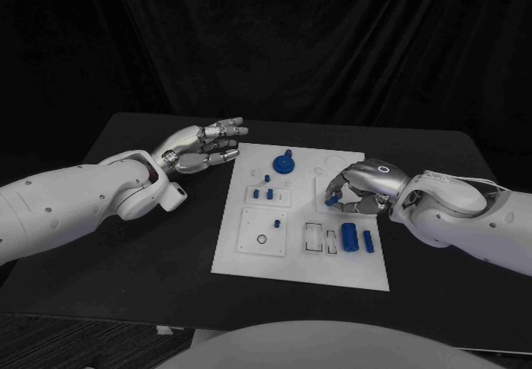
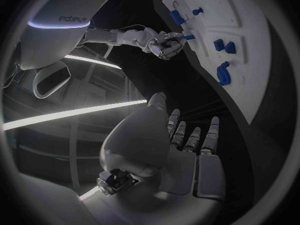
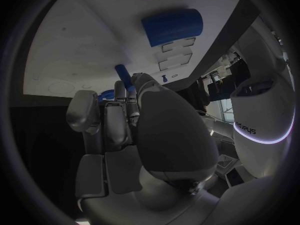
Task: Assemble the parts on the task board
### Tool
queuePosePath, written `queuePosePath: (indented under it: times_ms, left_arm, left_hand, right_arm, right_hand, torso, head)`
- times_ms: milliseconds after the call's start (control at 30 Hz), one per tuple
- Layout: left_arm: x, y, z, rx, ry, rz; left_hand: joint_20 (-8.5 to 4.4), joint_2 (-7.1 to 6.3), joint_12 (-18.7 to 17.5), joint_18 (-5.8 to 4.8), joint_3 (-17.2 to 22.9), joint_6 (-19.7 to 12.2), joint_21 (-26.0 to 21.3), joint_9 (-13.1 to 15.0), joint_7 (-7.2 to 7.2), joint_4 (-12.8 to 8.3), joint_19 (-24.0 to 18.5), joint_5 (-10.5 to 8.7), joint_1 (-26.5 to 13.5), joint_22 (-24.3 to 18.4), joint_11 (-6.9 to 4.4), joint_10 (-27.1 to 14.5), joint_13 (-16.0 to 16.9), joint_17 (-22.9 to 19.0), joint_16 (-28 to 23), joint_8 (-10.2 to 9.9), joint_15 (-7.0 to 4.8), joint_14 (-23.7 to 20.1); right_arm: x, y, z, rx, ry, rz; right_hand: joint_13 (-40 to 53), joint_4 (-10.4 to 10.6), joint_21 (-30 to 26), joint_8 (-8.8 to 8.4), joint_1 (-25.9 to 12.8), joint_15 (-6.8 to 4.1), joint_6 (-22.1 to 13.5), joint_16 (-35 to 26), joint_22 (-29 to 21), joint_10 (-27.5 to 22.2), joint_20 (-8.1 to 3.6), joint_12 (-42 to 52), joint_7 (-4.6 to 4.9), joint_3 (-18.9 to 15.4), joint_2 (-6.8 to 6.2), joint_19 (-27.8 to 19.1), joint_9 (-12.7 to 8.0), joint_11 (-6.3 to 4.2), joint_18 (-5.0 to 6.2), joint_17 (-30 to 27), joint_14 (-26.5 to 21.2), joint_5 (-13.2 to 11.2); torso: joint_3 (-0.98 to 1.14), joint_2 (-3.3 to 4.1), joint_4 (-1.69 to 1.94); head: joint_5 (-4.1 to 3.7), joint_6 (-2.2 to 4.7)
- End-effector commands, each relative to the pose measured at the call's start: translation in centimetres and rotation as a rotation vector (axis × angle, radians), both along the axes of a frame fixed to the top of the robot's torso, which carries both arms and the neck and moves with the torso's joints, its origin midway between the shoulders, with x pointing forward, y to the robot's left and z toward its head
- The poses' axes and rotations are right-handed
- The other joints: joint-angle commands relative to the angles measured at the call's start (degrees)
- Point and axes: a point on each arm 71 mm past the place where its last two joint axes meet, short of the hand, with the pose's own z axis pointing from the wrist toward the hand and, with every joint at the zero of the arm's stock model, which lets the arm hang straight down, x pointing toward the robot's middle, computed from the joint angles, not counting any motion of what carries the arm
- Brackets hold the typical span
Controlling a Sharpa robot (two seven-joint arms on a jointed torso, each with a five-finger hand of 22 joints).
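Observation:
The white task board (image 1: 299,263) lies in the middle of the black table. My right hand (image 1: 361,187) hovers over the board's right middle, fingers curled, pinching a small blue peg (image 1: 331,201); the right wrist view shows that peg (image 3: 122,73) sticking out past the fingertips (image 3: 116,92). My left hand (image 1: 206,146) hangs over the table just off the board's far left corner, fingers spread and holding nothing. The left wrist view shows the left hand (image 2: 184,152) empty, and the right hand (image 2: 164,43) with the peg (image 2: 187,36) at the board (image 2: 262,70).
A blue knob (image 1: 285,163) stands at the board's far middle. Small blue pegs (image 1: 263,194) stand below it, and one (image 1: 277,224) sits in the left panel. A blue cylinder (image 1: 349,237) and a bar (image 1: 367,241) lie near the right front.

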Motion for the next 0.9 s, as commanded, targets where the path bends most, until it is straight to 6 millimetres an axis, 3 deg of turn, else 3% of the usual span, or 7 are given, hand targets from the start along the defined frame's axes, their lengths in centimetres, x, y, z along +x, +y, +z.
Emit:
queuePosePath:
  times_ms: [33, 100, 167, 233, 700, 900]
  left_arm:
    - [-0.1, -0.1, 0.0, -0.015, 0.005, -0.009]
    - [-0.1, 0.0, 0.0, -0.015, 0.005, -0.008]
    - [-0.1, 0.0, 0.0, -0.014, 0.005, -0.006]
    - [-0.1, 0.0, 0.0, -0.014, 0.005, -0.005]
    - [-0.1, 0.0, -0.1, -0.013, 0.006, -0.005]
    - [-0.1, 0.0, -0.1, -0.012, 0.005, -0.002]
  left_hand:
    - [0.11, 0.18, 0.3, -0.11, 0.3, 0.3, -0.1, 0.0, -0.05, 0.1, -0.2, 0.3, 0.6, 0.0, 0.37, -0.1, 0.1, -0.1, -0.2, 0.2, 0.46, 0.0]
    - [0.11, 0.22, 0.4, -0.14, 0.4, 1.1, -0.1, 0.1, 0.2, 0.1, -0.2, 0.33, 0.8, -0.1, 0.6, 0.0, 0.1, -0.1, -0.2, 0.3, 0.84, 0.0]
    - [0.14, 0.14, 0.5, -0.21, 0.6, 1.4, -0.1, 0.1, 0.31, 0.1, -0.2, 0.3, 0.9, -0.3, 0.7, 0.0, 0.1, -0.1, -0.2, 0.3, 2.13, -0.1]
    - [0.14, 0.14, 0.5, -0.22, 0.6, 1.6, -0.1, 0.1, 0.32, 0.1, -0.2, 0.31, 0.9, -0.3, 0.72, 0.0, 0.1, -0.1, -0.2, 0.3, 2.26, -0.1]
    - [0.13, 0.14, 0.5, -0.23, 0.6, 1.8, -0.1, 0.2, 0.34, 0.1, -0.2, 0.31, 1.0, -0.3, 0.75, 0.0, 0.1, -0.1, -0.2, 0.3, 2.03, 0.0]
    - [0.13, 0.13, 0.5, -0.24, 0.6, 1.8, -0.1, 0.1, 0.36, 0.1, -0.1, 0.32, 1.0, -0.3, 0.77, 0.0, 0.1, -0.1, -0.2, 0.3, 1.91, 0.0]
  right_arm:
    - [-0.2, 0.0, 0.4, 0.011, -0.004, -0.017]
    - [-0.2, 0.0, 0.6, 0.017, -0.008, -0.016]
    - [-0.2, 0.0, 0.9, 0.021, -0.015, -0.015]
    - [-0.2, 0.1, 1.2, 0.025, -0.022, -0.013]
    - [0.2, 1.0, 4.0, 0.05, -0.053, 0.012]
    - [-0.2, 2.7, 4.7, 0.052, -0.029, 0.056]
  right_hand:
    - [-0.1, 0.0, 0.1, 0.4, 0.5, -0.33, 0.3, -0.5, 8.3, 0.5, -0.3, 0.2, 0.02, 0.5, -0.28, 0.0, 0.2, -0.07, -1.02, -0.2, -0.2, 0.1]
    - [-0.1, -0.1, -0.1, 0.57, 0.6, -0.33, 0.2, -0.7, 8.2, 0.7, -0.3, 0.2, 0.03, 0.7, -0.25, -0.2, 0.4, -0.08, -0.97, -0.5, -0.3, 0.0]
    - [-0.1, -0.2, -0.1, 0.72, 0.7, -0.34, 0.2, -0.7, 8.2, 0.8, -0.31, 0.2, 0.03, 0.9, -0.25, -0.2, 0.6, -0.09, -0.97, -0.6, -0.3, -0.2]
    - [-0.2, -0.3, -0.2, 0.92, 0.8, -0.34, 0.2, -0.9, 8.1, 0.9, -0.31, 0.2, 0.03, 1.1, -0.22, -0.3, 0.8, -0.08, -0.95, -0.8, -0.4, -0.4]
    - [-0.4, -0.4, -0.5, 1.32, 1.0, -0.22, -0.2, -1.5, 8.0, 0.9, -0.25, 0.0, 0.22, 1.7, -0.24, -0.5, 1.3, 0.1, -0.89, -1.6, -0.7, -1.3]
    - [-0.6, -0.4, -0.5, 1.26, 1.0, -0.08, -0.9, -1.6, 8.0, 0.8, -0.16, -0.3, 0.45, 2.1, -0.27, -0.6, 1.5, 0.3, -0.89, -1.7, -0.7, -1.5]
  torso:
    - [0.03, -0.02, -0.07]
    - [0.02, -0.02, -0.09]
    - [0.03, -0.05, -0.13]
    - [0.02, -0.07, -0.08]
    - [-0.01, -0.09, 0.0]
    - [-0.01, 0.01, 0.03]
  head:
    - [0.01, 0.0]
    - [0.08, 0.0]
    - [0.18, 0.0]
    - [0.18, 0.0]
    - [0.52, 0.0]
    - [0.62, 0.0]
